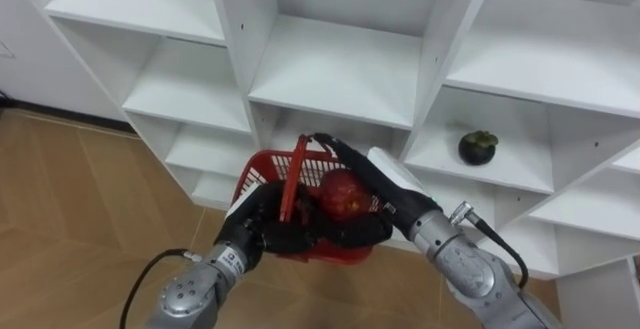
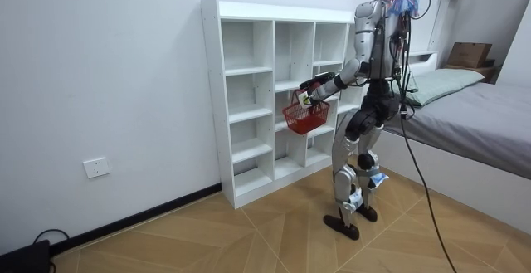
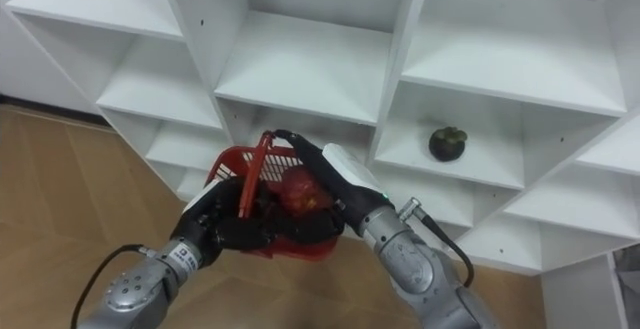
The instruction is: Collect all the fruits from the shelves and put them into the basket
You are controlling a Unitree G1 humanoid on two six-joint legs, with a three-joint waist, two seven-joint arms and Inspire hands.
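The white closet [image 1: 340, 69] is faced by the robot, which is seen in the room view standing upright on the wooden floor [image 1: 80, 199]. Bare floor is spread at 9 o'clock of it, and a bed [image 2: 485, 111] is set close behind it at 3 o'clock. In the eye views the closet's upright partitions and shelf edges are ranged just beyond both hands.

The left hand [image 1: 262, 227] is seen at 7 o'clock, its dark fingers closed round the handle of the red basket [image 1: 265, 174]. The basket is held clear of the shelves, in front of the closet's lower middle compartments. It is made of open plastic mesh, and its red handle [image 1: 293, 179] is raised and slightly tilted.

A red fruit [image 1: 345, 197], round and glossy with darker mottling, is seen at the basket's mouth, at 3 o'clock of the handle. The right hand [image 1: 392, 174], seen reaching in from 5 o'clock, is arched over the fruit with its fingers wide open. Whether the fruit is rested on the basket's floor cannot be told.

A dark round fruit [image 1: 478, 147] with a small leafy cap is seen on a shelf board at 2 o'clock of the basket. It is well apart from both hands and free of its compartment's walls.
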